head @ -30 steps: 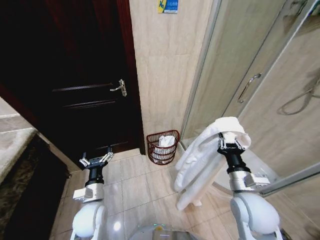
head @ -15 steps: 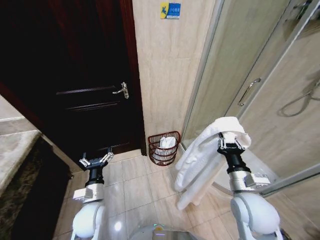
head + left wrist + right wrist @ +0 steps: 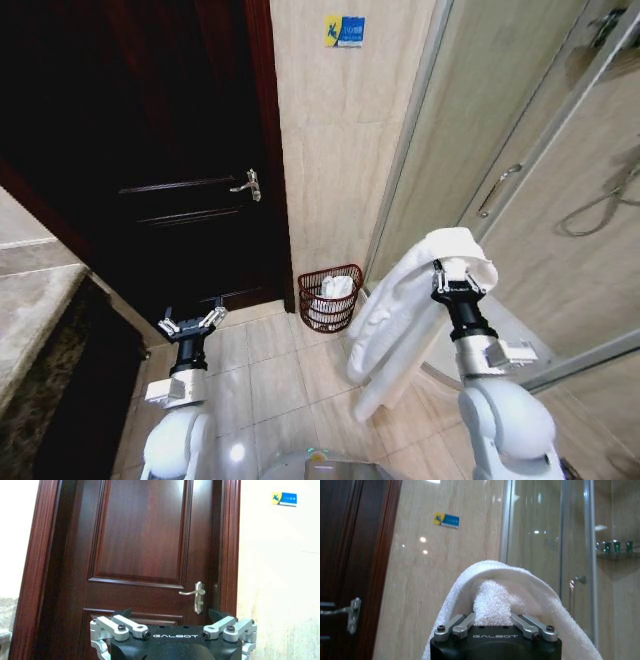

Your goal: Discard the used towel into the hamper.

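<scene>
A white towel (image 3: pixel 400 310) hangs in long folds from my right gripper (image 3: pixel 457 277), which is raised at the right and shut on the towel's top fold (image 3: pixel 492 602). The hamper (image 3: pixel 329 297), a small reddish-brown openwork basket with white cloth inside, stands on the floor against the beige wall, ahead of me and to the left of the hanging towel. My left gripper (image 3: pixel 192 322) is held up low at the left, open, with nothing between its fingers (image 3: pixel 120 624), facing the dark door.
A dark wooden door (image 3: pixel 170 170) with a metal lever handle (image 3: pixel 249 184) fills the left. A glass shower enclosure (image 3: pixel 520 180) with a handle runs along the right. A stone counter edge (image 3: pixel 30 300) is at far left. Tiled floor (image 3: pixel 270 370) lies between me and the hamper.
The whole head view has shifted: door, wall and hamper sit slightly lower, so the camera moved. My left arm keeps its pose; the right has begun to move, with the towel still held.
</scene>
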